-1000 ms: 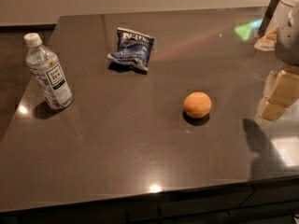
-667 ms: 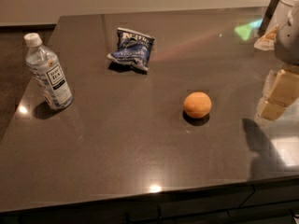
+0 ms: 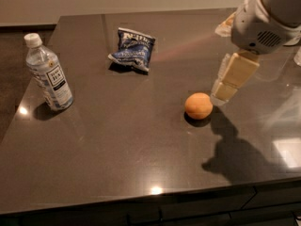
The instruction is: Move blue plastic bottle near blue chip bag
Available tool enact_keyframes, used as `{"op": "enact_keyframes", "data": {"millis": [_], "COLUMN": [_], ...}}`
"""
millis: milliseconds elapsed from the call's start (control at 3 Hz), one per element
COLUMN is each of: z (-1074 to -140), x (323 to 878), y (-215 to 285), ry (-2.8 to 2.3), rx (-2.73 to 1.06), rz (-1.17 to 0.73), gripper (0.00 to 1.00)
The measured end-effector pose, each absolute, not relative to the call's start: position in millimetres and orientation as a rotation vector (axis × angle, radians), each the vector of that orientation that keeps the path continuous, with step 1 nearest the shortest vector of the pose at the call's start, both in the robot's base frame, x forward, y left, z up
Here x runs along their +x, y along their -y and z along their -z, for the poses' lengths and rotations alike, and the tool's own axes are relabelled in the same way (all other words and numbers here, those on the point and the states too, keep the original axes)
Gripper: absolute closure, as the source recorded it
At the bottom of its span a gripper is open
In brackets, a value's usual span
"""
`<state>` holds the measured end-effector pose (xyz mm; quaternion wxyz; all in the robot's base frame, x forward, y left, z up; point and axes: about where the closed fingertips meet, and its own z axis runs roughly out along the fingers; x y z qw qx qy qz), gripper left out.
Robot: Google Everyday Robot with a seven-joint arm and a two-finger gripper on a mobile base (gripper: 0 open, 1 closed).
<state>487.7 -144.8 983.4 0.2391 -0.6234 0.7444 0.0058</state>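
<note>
The blue plastic bottle [image 3: 48,74] stands upright near the left edge of the dark table, clear with a white cap and a pale blue label. The blue chip bag [image 3: 133,50] lies flat at the back middle, well to the right of the bottle. My gripper [image 3: 225,89] hangs from the white arm at the right, above the table and just right of an orange, far from the bottle. It holds nothing that I can see.
An orange [image 3: 198,106] sits on the dark table [image 3: 122,145] right of centre, next to the gripper. The table's front edge runs along the bottom and its left edge slants beside the bottle. The arm's shadow falls at the front right.
The arm and gripper have moved left into the scene, from the right edge to just beside the orange. The bottle, bag and orange have not moved.
</note>
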Motion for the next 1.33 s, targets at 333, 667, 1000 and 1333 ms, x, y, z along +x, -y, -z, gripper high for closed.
{"op": "enact_keyframes", "data": {"millis": [333,667,1000,1333], "z": [-981.9,-975.1,-968.2,-964.4], "x": [509.6,520.0,527.1,529.8], "y": [96.1,47.4,0.0,-43.1], "ry": [-1.923,-1.839,-1.762,-1.698], "rx": [-1.716,-1.712,-1.709,-1.706], "rz": [-0.109,-0.187,-0.26,-0.339], "gripper": [0.0,0.0,0.0,0.0]}}
